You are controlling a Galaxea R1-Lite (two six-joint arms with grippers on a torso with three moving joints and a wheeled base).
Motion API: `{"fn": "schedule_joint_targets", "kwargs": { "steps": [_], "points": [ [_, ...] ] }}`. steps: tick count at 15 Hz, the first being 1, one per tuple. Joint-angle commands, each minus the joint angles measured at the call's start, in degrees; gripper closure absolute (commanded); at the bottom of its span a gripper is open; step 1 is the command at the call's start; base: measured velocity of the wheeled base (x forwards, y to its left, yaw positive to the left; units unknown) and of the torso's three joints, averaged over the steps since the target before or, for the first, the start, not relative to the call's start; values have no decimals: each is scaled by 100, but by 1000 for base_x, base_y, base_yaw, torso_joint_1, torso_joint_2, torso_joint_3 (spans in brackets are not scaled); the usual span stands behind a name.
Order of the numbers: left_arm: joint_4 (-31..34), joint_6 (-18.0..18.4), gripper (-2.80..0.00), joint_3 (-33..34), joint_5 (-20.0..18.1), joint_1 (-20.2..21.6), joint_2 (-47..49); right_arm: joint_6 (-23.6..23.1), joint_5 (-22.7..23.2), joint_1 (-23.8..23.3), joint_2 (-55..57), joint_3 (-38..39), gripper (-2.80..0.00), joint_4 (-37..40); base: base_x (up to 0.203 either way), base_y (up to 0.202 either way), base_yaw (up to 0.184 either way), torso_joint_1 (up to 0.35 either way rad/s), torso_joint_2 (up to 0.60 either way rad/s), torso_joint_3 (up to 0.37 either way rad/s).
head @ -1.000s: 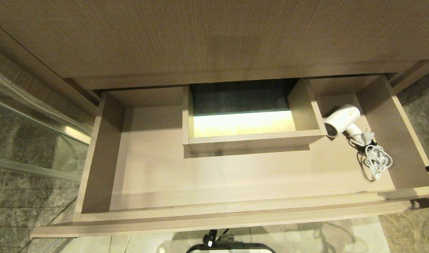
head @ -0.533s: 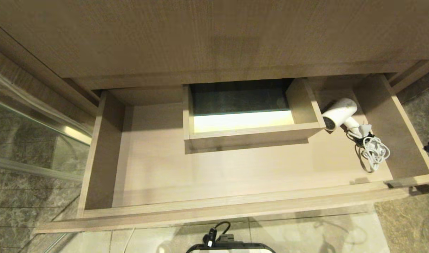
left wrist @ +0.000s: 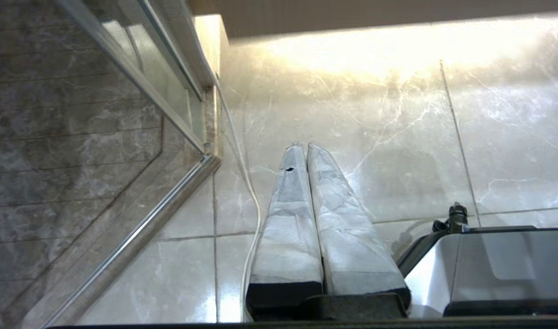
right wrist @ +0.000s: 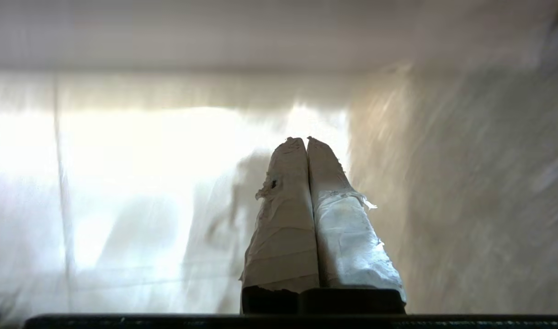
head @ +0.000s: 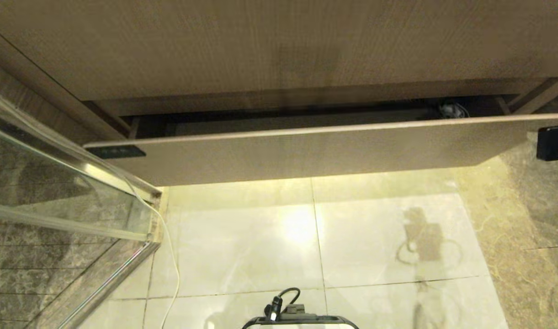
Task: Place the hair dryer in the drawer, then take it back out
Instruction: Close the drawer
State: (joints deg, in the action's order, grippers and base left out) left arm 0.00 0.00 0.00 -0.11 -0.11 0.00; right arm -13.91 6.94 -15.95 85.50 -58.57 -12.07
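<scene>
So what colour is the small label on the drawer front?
Dark, near black, on the light wood-grain drawer front; the label shows best in the head view.

The drawer (head: 306, 151) stands nearly shut beside the right gripper (right wrist: 306, 141), leaving only a thin dark slit under the cabinet top (head: 279, 45), while open floor (head: 306, 237) lies below it.

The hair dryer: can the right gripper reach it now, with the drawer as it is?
Probably not. The drawer is almost shut, so only a bit of the hair dryer's cord shows. The right gripper is shut and outside the drawer.
</scene>
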Motion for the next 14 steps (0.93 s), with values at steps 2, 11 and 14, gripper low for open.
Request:
{"fn": "schedule_joint_targets", "kwargs": {
  "steps": [2, 11, 14],
  "points": [
    [0, -3, 0, 0, 2, 0, 0, -268, 4, 15, -404, 254, 0, 997, 0, 0, 0, 0, 0, 0],
    [0, 0, 0, 8, 2, 1, 0, -596, 0, 375, -1704, 1244, 0, 1995, 0, 0, 0, 0, 0, 0],
    [0, -5, 0, 8, 2, -7, 0, -572, 43, 714, -2507, 1649, 0, 2213, 0, 0, 0, 0, 0, 0]
  ]
}}
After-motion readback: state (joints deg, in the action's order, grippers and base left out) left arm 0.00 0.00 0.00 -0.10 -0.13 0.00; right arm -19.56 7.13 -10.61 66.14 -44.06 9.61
